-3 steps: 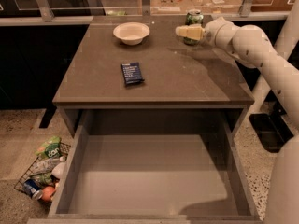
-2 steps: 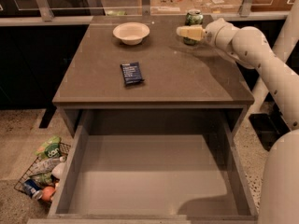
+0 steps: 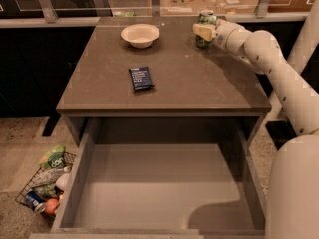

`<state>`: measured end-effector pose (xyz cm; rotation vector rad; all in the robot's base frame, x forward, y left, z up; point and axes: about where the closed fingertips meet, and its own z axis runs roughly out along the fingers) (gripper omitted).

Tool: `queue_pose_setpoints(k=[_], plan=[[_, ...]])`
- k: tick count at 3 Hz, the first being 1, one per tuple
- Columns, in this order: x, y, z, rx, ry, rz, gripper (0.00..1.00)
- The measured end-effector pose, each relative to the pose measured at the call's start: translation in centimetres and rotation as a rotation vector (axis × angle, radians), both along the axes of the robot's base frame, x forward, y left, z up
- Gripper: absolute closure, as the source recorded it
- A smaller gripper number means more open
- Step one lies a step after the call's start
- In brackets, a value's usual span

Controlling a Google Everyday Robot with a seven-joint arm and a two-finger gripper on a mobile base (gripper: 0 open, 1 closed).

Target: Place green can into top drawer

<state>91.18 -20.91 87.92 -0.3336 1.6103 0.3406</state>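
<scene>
The green can [image 3: 206, 23] stands upright at the far right of the grey-brown table top [image 3: 169, 78]. My gripper [image 3: 205, 31] reaches in from the right and is closing around the can's body, with one pale yellow finger [image 3: 203, 32] across its near side. The can's base looks to be at the table surface. The top drawer [image 3: 159, 188] is pulled wide open below the table's front edge. Its flat grey floor holds nothing.
A white bowl [image 3: 140, 34] sits at the back middle of the table. A dark blue flat packet [image 3: 141, 78] lies near the table's middle. A wire basket of packets and cans [image 3: 46, 183] stands on the floor at the left. My white arm [image 3: 279, 68] runs down the right side.
</scene>
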Motion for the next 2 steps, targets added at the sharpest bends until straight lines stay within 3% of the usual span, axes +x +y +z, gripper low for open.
queue_pose_setpoints(k=[2], plan=[[0.13, 0.40, -0.04, 0.001, 0.000, 0.004, 0.83]])
